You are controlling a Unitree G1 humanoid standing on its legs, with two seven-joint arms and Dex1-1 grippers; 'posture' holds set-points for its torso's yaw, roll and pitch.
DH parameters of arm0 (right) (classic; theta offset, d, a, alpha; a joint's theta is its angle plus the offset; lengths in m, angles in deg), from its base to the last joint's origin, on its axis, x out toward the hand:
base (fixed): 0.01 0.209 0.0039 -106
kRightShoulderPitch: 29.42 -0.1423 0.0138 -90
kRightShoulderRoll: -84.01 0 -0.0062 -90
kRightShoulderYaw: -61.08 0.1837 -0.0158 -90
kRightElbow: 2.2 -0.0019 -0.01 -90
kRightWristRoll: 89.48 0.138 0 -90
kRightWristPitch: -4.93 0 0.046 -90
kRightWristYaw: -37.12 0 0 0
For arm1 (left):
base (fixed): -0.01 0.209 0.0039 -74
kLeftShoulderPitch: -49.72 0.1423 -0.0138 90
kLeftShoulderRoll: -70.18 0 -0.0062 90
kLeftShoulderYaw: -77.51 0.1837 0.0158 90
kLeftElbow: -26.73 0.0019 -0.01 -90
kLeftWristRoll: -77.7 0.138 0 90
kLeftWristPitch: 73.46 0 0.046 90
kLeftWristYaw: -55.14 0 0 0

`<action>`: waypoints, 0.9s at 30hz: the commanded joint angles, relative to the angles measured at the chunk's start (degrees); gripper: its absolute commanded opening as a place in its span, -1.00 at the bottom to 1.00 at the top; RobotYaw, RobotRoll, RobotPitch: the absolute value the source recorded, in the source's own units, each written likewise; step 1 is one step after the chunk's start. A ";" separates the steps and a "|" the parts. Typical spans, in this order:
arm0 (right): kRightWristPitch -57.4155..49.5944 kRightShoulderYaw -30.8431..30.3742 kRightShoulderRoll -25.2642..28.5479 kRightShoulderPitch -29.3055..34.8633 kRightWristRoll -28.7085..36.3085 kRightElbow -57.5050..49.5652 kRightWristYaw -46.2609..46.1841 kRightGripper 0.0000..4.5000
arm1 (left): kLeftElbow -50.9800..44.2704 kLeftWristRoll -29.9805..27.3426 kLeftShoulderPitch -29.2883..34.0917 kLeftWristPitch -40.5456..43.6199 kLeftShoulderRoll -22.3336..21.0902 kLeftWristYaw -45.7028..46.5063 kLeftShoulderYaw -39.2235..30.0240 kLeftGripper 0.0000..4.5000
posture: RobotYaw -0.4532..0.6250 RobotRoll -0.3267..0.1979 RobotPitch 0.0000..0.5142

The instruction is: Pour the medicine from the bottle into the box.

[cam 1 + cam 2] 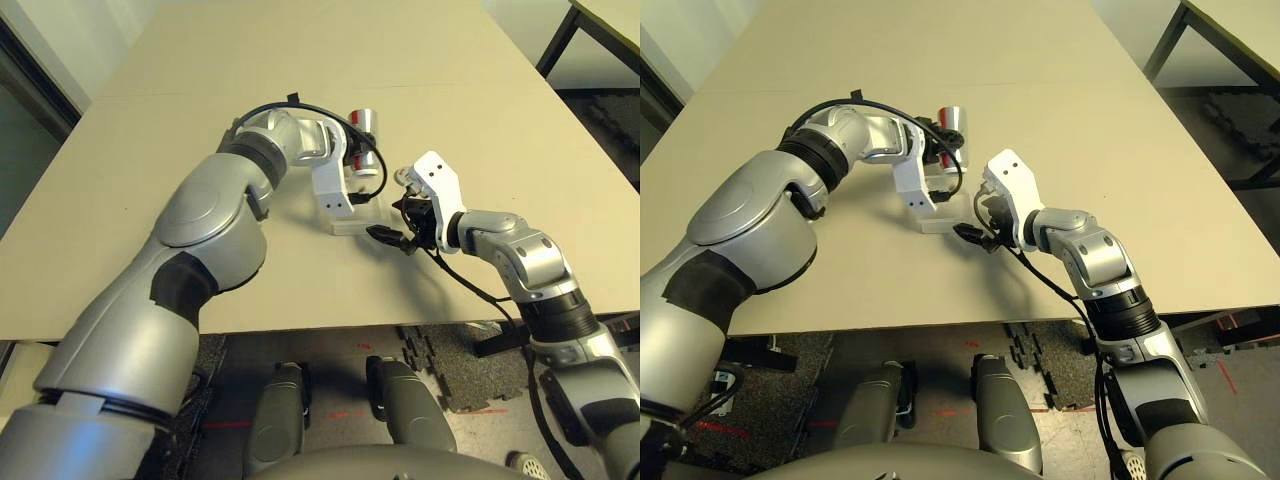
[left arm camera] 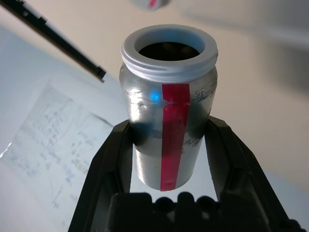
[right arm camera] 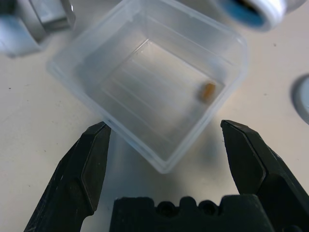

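A pale beige table (image 1: 300,290) stands beside white walls (image 1: 75,30).

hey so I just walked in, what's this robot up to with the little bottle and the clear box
The robot's left gripper holds the uncapped silver bottle tilted near the clear box on the table. One brownish-yellow pill is already in the box, and the round cap lies on the table. The right gripper is open beside the box, holding nothing. It looks like medicine is being poured out.
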 commanded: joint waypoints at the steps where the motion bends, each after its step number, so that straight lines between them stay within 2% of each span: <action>1: 0.27 1.43 0.41 -0.25 -0.09 0.67 -0.28 1.00 | 0.70 -1.68 0.58 -1.02 -0.89 -0.75 -1.23 0.05 | -0.46 0.25 -0.52; 7: -0.08 1.43 1.05 -0.44 0.00 0.79 0.43 1.00 | 0.94 -14.21 3.23 -2.74 -2.95 -10.88 -13.11 0.05 | -0.42 0.25 -0.51; 10: -0.27 1.34 1.54 -0.65 0.14 0.97 1.03 1.00 | 0.96 -26.33 5.48 -1.09 -4.76 -20.25 -24.66 0.05 | -0.38 0.25 -0.50; 14: -0.54 1.51 1.95 -0.83 0.34 0.96 1.45 1.00 | -0.12 -45.96 9.84 7.52 -5.50 -31.20 -44.13 0.05 | -0.35 0.25 -0.49; 17: -0.67 1.88 2.17 -0.92 0.54 1.04 1.75 1.00 | -1.59 -54.67 12.47 12.80 -5.18 -35.61 -52.96 0.05 | -0.33 0.25 -0.48; 19: -0.44 2.53 2.06 -0.90 0.68 1.28 1.49 1.00 | -2.59 -63.83 15.94 18.23 -5.16 -34.49 -62.38 0.05 | -0.31 0.25 -0.47; 21: -0.08 3.47 1.69 -0.75 0.73 1.63 0.84 1.00 | -4.43 -69.45 19.60 20.63 -5.28 -32.18 -68.42 0.05 | -0.29 0.25 -0.46; 27: 2.57 7.25 0.47 -0.34 0.31 3.70 -2.14 1.00 | -12.40 -76.45 29.45 21.81 -4.22 -27.24 -75.41 0.05 | -0.26 0.25 -0.44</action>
